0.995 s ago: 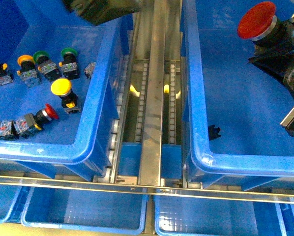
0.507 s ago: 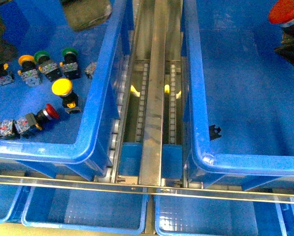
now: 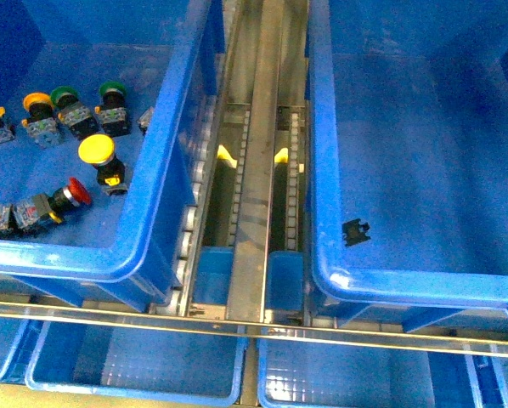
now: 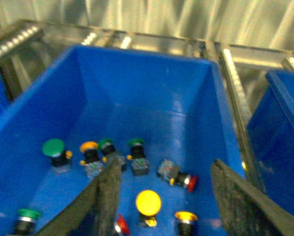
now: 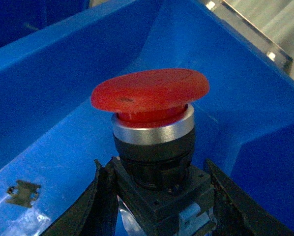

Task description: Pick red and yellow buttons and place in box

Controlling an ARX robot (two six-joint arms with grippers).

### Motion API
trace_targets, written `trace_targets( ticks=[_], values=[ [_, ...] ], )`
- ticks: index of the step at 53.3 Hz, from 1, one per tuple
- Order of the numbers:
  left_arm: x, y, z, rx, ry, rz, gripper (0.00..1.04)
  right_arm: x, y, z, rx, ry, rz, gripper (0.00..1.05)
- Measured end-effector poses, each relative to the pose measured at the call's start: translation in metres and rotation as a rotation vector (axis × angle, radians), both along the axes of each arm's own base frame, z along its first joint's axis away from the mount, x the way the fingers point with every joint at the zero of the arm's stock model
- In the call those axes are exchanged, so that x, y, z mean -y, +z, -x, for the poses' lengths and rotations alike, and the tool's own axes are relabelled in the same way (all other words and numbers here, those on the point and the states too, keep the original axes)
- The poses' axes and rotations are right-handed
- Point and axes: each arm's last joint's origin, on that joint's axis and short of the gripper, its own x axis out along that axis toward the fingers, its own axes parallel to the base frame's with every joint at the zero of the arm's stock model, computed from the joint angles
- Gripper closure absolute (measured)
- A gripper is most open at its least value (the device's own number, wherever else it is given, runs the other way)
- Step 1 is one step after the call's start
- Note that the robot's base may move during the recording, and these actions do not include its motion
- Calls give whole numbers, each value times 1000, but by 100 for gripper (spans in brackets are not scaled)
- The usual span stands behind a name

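Left gripper [image 4: 166, 167] spread wide; right gripper [image 5: 154, 169] (seemingly) clamps red button [image 5: 149, 91].

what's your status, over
Right gripper shut on red button, over the box. Left gripper open over loose buttons in the other bin. Small black scrap on box floor, nothing blocking.

A steel beam [image 3: 256, 212] runs away down the middle of the front view, with a roller track [image 3: 241, 170] on each side of it. Two yellow tabs [image 3: 225, 154] glow in the shadow beneath the tracks. A thin metal bar [image 3: 237, 327] crosses in front. Below it sit shallow pale blue trays [image 3: 135, 393] with gridded bottoms. The left wrist view shows a blurred, pale, streaked wall [image 4: 161, 19] behind bright metal rails [image 4: 235, 78].
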Motion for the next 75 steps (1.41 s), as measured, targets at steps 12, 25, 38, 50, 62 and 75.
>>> trace_targets(
  ticks=[12, 25, 38, 50, 62, 75],
  values=[
    [-30, -15, 25, -4, -7, -62, 98, 2, 4, 3, -6, -50, -39, 64],
    [-45, -20, 40, 2, -10, -67, 102, 5, 8, 7, 1, -103, -68, 64],
    [-54, -25, 52, 0, -8, -69, 102, 7, 7, 10, -2, -132, -81, 64],
    [-64, -31, 59, 19, -29, -71, 102, 6, 5, 14, -6, -140, -85, 65],
    [-69, -28, 68, 28, -10, -71, 102, 5, 4, 16, -3, -144, -90, 65],
    [-69, -28, 75, 29, -6, -72, 102, -2, 3, 18, -7, -122, -97, 65]
  ],
)
